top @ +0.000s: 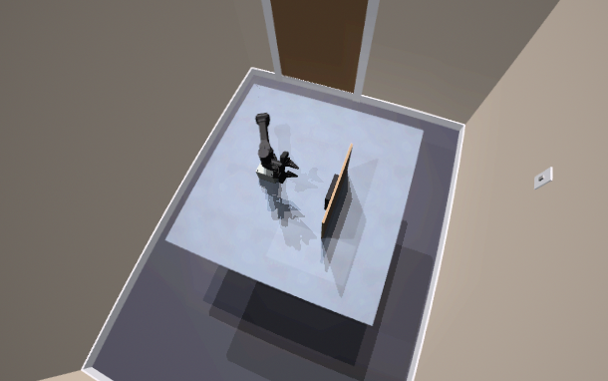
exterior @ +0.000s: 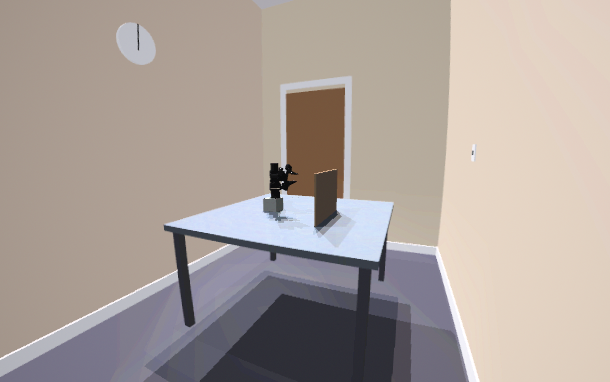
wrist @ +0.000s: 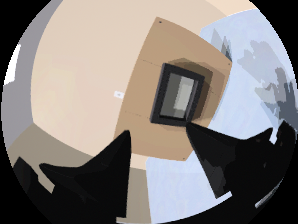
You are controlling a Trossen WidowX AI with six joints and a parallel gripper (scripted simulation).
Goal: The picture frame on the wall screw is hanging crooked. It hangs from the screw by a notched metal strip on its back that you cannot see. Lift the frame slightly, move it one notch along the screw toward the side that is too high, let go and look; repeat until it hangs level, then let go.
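Table with dark legs, pale blue top, standing mid-room on a grey-violet floor. Shadows of arm and board fall across the top.

Near edge of the table: nothing but shadow there.

Arm seated on a small grey base, left of centre on the table. It is folded back over its base, well apart from the board.

Gripper points toward the board. Fingers parted about midway, with nothing between them; open air shows in the gap in the wrist view. Not touching the frame.

Board, a thin tan panel, stands upright on the table to the right of the arm, edge-on from above. From the exterior view only its brown back side shows.

Frame, dark border with a pale grey centre, hangs on the arm-facing side of the board, roughly at its middle. From the top view it shows as a dark slab proud of the panel. The wrist view is itself rotated, so cannot tell whether the frame hangs level. Screw hidden behind the frame.

Far: brown door in a white surround behind the table. Round clock high on the left wall. Small switch plate on the right wall.
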